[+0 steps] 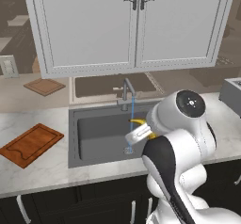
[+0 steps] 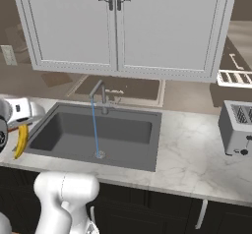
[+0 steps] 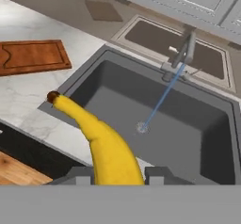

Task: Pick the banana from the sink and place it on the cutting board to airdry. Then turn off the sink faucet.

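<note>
Item: banana (image 3: pixel 101 143), clamped between the gripper (image 3: pixel 117 176) fingers, held in the air above the sink (image 3: pixel 197 138). Hand view adds its dark tip; left base view adds the cutting board (image 1: pixel 31 144) on the counter left of the basin. Water runs from the sink faucet (image 2: pixel 100 94).

White arm (image 1: pixel 181 138) of rounded glossy segments, black band at 7 o'clock along its link, dark round joint cap with pale markings at 12 o'clock, small dark fingertips (image 3: pixel 157 173)
</note>
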Robot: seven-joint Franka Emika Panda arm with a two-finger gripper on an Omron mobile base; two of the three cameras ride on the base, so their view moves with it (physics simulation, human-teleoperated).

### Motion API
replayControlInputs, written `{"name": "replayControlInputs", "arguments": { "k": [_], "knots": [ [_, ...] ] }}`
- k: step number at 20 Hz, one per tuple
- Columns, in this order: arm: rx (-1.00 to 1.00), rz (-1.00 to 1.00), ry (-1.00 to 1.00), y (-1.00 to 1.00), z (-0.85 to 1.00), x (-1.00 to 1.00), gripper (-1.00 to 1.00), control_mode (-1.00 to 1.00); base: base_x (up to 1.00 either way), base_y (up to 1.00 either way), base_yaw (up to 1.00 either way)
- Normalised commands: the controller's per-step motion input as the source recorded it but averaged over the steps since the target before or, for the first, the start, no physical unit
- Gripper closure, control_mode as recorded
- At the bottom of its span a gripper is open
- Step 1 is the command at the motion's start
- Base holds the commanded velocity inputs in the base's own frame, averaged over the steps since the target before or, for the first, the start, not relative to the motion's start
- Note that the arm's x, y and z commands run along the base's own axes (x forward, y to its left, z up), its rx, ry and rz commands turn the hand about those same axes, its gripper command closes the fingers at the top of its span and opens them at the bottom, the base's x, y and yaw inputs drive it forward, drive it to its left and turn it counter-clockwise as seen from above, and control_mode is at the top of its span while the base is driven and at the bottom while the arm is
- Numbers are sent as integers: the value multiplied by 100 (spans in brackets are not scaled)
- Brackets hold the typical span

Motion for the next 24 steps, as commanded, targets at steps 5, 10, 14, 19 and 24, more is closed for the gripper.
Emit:
{"name": "replayControlInputs", "arguments": {
  "k": [5, 10, 14, 19, 24],
  "knots": [
    [4, -2, 3, 28, -19, -12, 100, -100, 0, 0, 0],
    [-1, 0, -1, 47, -29, 0, 100, -100, 0, 0, 0],
    [0, 0, -3, 41, -24, 0, 100, -100, 0, 0, 0],
    [0, 1, -13, 34, -18, 0, 100, -100, 0, 0, 0],
    [0, 2, -2, 32, -4, 12, 100, -100, 0, 0, 0]
  ]
}}
